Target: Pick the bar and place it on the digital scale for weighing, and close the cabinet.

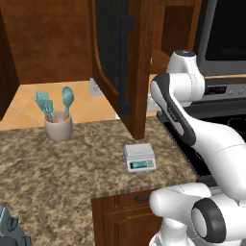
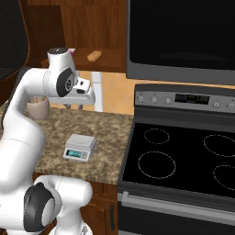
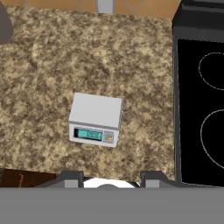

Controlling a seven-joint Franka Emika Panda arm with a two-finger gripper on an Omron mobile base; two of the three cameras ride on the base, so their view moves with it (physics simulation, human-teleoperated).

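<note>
1. Gripper [image 3: 111,180] is closest to the lens in the hand view. Its two dark tips sit wide apart with nothing between them, so the jaws are released and empty.
2. Straight below, around 11 o'clock from the tips, is the digital scale [image 3: 96,118]. It sits flat on the speckled counter [image 3: 43,65] with its teal display lit and its platform bare.
3. The bar [image 2: 94,56] is up on a shelf inside the cabinet [image 1: 113,48], around 1 o'clock from the robot's hand in the right base view. It lies flat, well apart from the scale.
4. The cabinet door hangs open over the counter, and its long dark handle [image 1: 126,62] faces away from the arm.
5. My guess on handling: it's a granola-type bar, so it's light, fairly stiff and rough rather than slippery. It's probably crumbly if squeezed hard.
6. I'd grab it across the short width near the middle with a gentle pinch. It lies flat, so the tips have to get down right beside the shelf to catch its edges.
7. It's smaller than the platform, so setting it down level in the centre should be easy.
8. Off at 9 o'clock on the counter there's a utensil cup [image 1: 58,127], and the stove [image 2: 183,156] is at 3 o'clock. Neither looks to be in the way.
</note>
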